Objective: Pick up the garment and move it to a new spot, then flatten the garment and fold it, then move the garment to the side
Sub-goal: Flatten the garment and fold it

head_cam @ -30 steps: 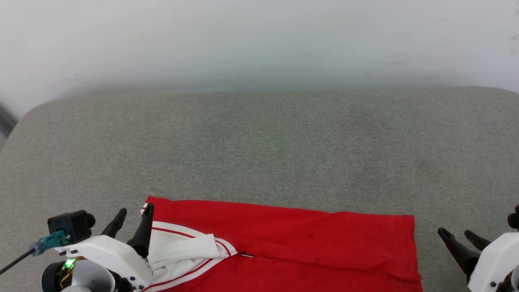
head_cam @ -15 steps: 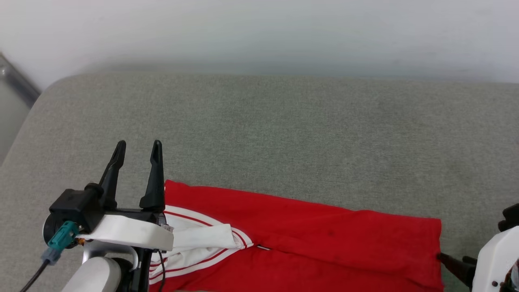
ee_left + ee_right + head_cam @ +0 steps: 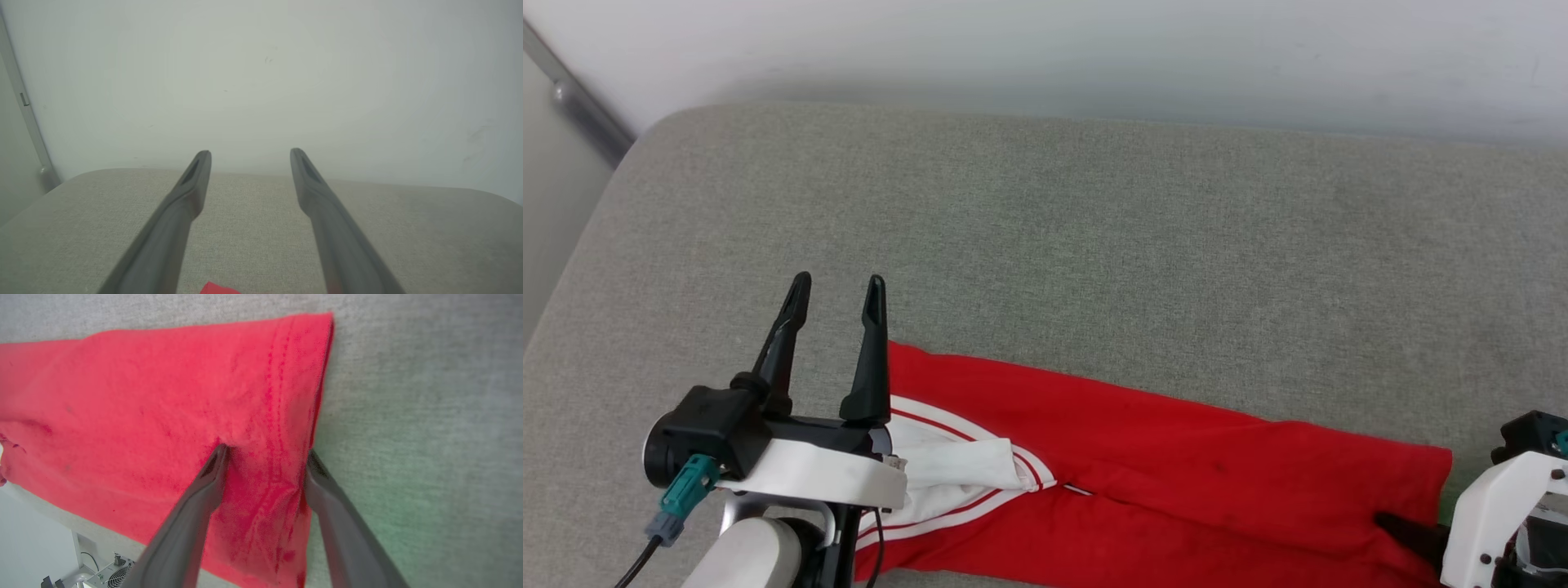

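A grey fabric-covered counter (image 3: 1094,245) with rounded corners stands against a pale wall (image 3: 1045,49). The garment (image 3: 1176,457), a red shirt, lies folded into a long band along the counter's near edge, running from left of the middle towards the right side. At its left end a white sleeve (image 3: 956,465) with red stripe trim is folded on top of the red cloth.

The left gripper (image 3: 838,282) is raised above the counter at the garment's left end. Its two dark fingers point towards the far edge and its jaws stand wide apart with nothing between them. Its wrist view looks out over the counter to the wall.

The right gripper (image 3: 265,451) is down at the garment's right end. Its jaws are apart and straddle the stitched hem: one fingertip presses into the red cloth, and the other rests at the hem's outer edge beside the bare counter. The cloth bunches slightly between them.
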